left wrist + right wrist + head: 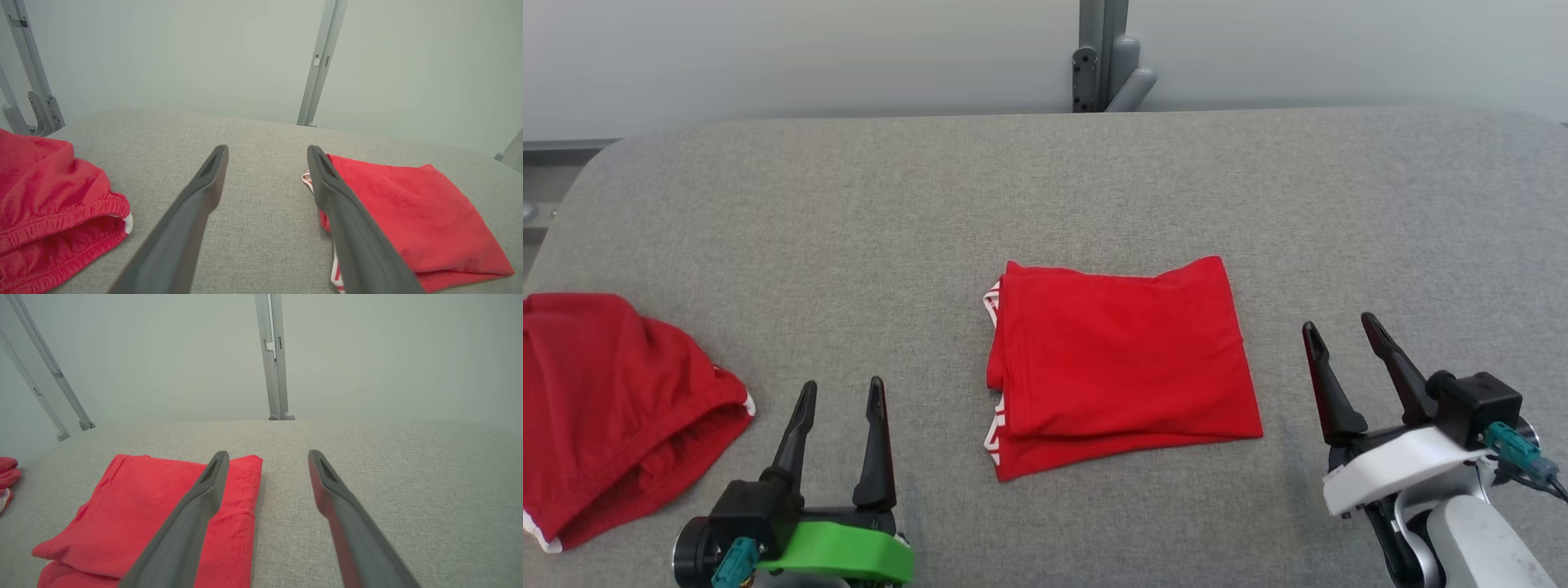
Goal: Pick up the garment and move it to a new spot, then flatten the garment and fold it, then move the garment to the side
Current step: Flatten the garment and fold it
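Nearest the robot, the left tool (842,382) and the right tool (1338,322) both hang over the grey surface (1045,188), fingers spread wide with nothing between them. At the near left edge a second red garment (613,400) sits bunched, well apart from the rest. A little farther in, between the two tools, the folded garment (1119,367) lies flat as a neat red rectangle. White trim shows at its left edge, and its long axis runs roughly left to right. It lies left of the right tool, which looks the nearer, close beside its right edge. Folding appears done, so the shift aside probably remains. Behind the far edge rises a grey post (1103,57).
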{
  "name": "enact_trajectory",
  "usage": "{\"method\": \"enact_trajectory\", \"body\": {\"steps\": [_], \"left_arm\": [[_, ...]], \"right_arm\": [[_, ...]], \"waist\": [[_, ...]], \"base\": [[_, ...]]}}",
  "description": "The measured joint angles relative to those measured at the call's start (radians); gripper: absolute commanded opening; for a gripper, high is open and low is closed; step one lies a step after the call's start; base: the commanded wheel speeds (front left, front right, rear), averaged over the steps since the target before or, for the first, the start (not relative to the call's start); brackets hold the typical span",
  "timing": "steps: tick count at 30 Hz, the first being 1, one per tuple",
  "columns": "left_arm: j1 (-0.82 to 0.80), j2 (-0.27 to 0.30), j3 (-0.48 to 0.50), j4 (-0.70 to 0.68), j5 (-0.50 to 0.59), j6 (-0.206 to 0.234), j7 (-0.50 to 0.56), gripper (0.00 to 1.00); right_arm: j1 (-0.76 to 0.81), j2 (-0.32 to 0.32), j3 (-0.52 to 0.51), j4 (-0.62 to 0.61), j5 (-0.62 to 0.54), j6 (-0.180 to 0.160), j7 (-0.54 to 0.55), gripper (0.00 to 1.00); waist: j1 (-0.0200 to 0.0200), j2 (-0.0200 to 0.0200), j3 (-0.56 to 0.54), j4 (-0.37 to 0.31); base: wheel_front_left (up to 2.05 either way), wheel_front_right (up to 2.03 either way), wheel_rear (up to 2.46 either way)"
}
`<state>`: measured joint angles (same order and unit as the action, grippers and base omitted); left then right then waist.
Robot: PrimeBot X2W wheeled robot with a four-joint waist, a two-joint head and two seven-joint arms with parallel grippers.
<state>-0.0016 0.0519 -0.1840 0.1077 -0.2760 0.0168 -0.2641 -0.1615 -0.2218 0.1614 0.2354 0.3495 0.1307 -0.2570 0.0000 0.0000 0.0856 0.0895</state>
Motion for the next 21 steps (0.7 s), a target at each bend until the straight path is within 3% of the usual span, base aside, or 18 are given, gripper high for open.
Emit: {"method": "enact_trajectory", "body": {"steps": [9,21], "left_arm": [[0.077,-0.001,0.045,-0.065,0.101,-0.014,0.0,1.0],[0.169,-0.001,0.085,-0.119,0.163,-0.031,0.0,1.0]], "right_arm": [[0.199,0.06,-0.101,-0.173,-0.084,0.0,-0.003,1.0],[0.299,0.067,-0.075,-0.248,-0.137,0.0,-0.004,1.0]], "waist": [[0.0,0.0,-0.063,-0.033],[0.0,0.0,-0.116,-0.052]], "base": [[0.0,0.0,0.0],[0.0,0.0,0.0]]}}
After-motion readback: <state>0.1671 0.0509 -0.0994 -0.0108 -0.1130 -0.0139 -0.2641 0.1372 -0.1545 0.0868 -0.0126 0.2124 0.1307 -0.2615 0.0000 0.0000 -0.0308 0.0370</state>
